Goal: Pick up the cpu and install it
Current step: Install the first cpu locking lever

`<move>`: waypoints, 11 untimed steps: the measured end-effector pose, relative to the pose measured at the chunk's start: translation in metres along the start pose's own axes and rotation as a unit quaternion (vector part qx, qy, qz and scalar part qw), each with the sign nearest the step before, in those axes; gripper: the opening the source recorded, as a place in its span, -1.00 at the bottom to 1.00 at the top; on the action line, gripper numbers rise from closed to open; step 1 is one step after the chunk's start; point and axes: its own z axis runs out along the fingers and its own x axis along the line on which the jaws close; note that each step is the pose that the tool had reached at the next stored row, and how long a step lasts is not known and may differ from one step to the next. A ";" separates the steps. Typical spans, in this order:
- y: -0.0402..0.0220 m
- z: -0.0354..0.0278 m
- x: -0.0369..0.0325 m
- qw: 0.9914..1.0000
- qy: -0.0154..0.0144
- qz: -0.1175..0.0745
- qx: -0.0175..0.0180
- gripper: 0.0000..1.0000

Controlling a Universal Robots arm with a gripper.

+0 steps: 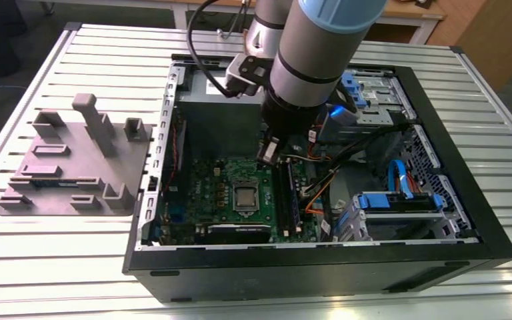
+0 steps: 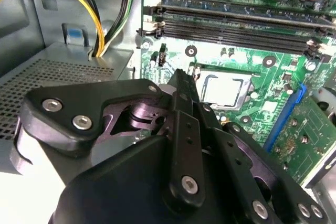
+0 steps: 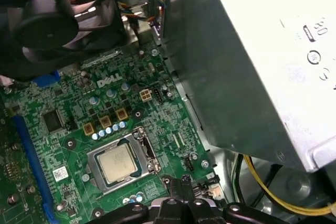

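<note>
The cpu (image 3: 116, 162) lies in its socket (image 3: 97, 174) on the green board (image 3: 68, 114); the gripper (image 2: 178, 80), jaws together on nothing, hovers near it; I'd fear a careless descent knocking the chip askew and bending pins.

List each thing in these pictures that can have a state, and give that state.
cpu: lying flat in the socket on the green board, not held.
gripper: shut, holding nothing, poised above the board close to the cpu.
computer case: lying on its side, open.
</note>
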 end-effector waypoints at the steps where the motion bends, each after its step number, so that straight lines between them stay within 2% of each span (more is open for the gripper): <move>1: 0.0000 0.0002 0.0001 1.000 0.001 -0.008 0.000 -0.80; 4: -0.0003 0.0004 0.0007 1.000 0.002 -0.022 0.000 -0.80; 7: -0.0006 0.0008 0.0012 1.000 0.002 -0.024 0.001 -0.80; 11: -0.0008 0.0021 0.0014 0.999 0.006 -0.046 0.000 -0.80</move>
